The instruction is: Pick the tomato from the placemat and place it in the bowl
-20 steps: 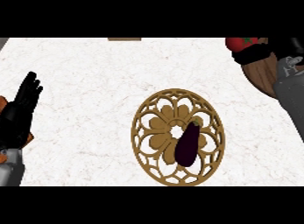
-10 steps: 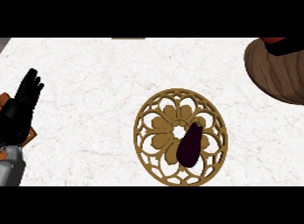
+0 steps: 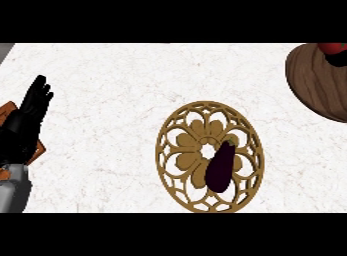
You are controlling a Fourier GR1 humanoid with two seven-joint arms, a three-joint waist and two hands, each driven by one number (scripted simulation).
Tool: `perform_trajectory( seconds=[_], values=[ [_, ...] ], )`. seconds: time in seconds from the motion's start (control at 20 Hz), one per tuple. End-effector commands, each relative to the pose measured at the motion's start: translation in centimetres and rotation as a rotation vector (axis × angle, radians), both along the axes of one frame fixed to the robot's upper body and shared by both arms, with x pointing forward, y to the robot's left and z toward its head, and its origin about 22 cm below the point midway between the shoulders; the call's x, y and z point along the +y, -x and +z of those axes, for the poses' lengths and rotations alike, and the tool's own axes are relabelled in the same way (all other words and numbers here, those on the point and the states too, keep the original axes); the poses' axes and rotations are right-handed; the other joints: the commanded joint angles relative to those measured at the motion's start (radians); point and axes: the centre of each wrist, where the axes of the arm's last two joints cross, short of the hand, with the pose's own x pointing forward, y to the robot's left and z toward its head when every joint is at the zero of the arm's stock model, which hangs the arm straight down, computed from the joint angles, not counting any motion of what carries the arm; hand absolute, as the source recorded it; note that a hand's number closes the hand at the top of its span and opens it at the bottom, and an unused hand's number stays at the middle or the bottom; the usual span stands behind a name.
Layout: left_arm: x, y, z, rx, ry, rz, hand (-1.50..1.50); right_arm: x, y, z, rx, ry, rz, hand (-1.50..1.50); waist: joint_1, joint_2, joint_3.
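Dark eggplant (image 3: 220,167) lying on a round mat, white speckled counter (image 3: 132,90)

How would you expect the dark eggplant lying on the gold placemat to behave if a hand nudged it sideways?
The eggplant looks long and rounded, so a sideways nudge would probably roll it rather than slide it. Its skin looks smooth and dark, so fingers may slip on it. It lies on the openwork placemat, whose cut-out pattern might catch it a little and slow the roll.

On the counter (image 3: 117,90) I count one gold openwork placemat (image 3: 177,131), one dark eggplant (image 3: 220,167), one wooden bowl (image 3: 327,85), one tomato (image 3: 337,48), and one black hand (image 3: 24,122).
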Motion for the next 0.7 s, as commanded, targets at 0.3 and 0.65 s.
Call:
perform_trajectory(
  seconds=[0.3,0.65],
  values=[
    [-0.4,-0.7,-0.2,-0.013,-0.013,-0.029,0.0,-5.5,1.9,-4.7,0.322,0.023,-0.173,1.5,0.037,0.02,0.001],
    [-0.6,-0.7,0.1,-0.016,-0.01,-0.022,0.0,-8.6,3.8,-5.3,0.306,-0.15,-0.013,-1.5,0.03,0.017,0.004]
  ],
)
